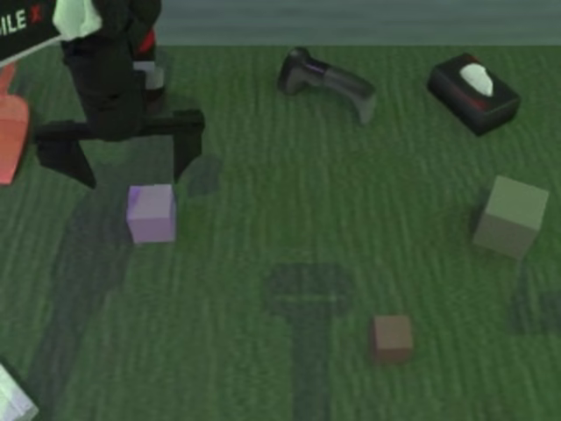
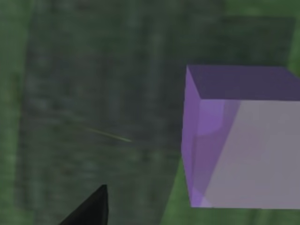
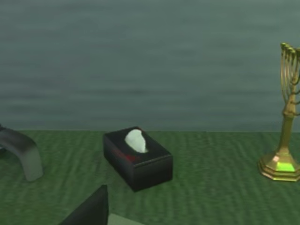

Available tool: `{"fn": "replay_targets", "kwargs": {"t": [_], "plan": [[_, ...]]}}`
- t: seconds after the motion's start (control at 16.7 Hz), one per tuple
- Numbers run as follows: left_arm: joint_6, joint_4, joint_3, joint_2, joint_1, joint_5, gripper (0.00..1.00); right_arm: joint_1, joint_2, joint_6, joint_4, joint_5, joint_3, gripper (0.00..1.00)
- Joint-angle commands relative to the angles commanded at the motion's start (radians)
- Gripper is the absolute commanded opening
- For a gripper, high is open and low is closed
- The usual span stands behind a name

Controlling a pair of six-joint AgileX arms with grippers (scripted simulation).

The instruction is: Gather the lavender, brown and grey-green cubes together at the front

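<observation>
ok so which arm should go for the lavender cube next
Left. The left gripper hovers open just behind the lavender cube at the table's left, and the cube is at the right of the left wrist view. The right arm is out of the top view; its wrist camera shows the black tissue box.

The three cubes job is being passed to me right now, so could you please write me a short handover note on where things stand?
Left gripper: open, hovering just behind the lavender cube at the top view's left, holding nothing.
Right gripper: not visible from above; its wrist camera faces the black tissue box and a gold candelabra.
Brown cube: toward the front, right of centre.
Grey-green cube: far right, mid-depth.
Done: nothing gathered; all three cubes sit well apart.
Left: grasp the lavender cube and bring it forward, then move the grey-green cube, probably toward the brown one.
</observation>
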Motion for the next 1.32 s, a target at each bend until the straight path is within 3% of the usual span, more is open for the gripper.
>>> {"fn": "replay_targets", "kwargs": {"t": [0.3, 0.66, 0.96, 1.32], "plan": [[0.003, 0.042, -0.032, 0.014, 0.003, 0.000, 1.00, 0.000, 0.000, 0.000, 0.000, 0.000, 0.000, 1.00], [0.003, 0.273, -0.165, 0.102, 0.002, 0.001, 1.00, 0.000, 0.000, 0.000, 0.000, 0.000, 0.000, 1.00], [0.003, 0.293, -0.179, 0.114, 0.001, 0.001, 1.00, 0.000, 0.000, 0.000, 0.000, 0.000, 0.000, 1.00], [0.003, 0.293, -0.179, 0.114, 0.001, 0.001, 0.55, 0.000, 0.000, 0.000, 0.000, 0.000, 0.000, 1.00]]}}
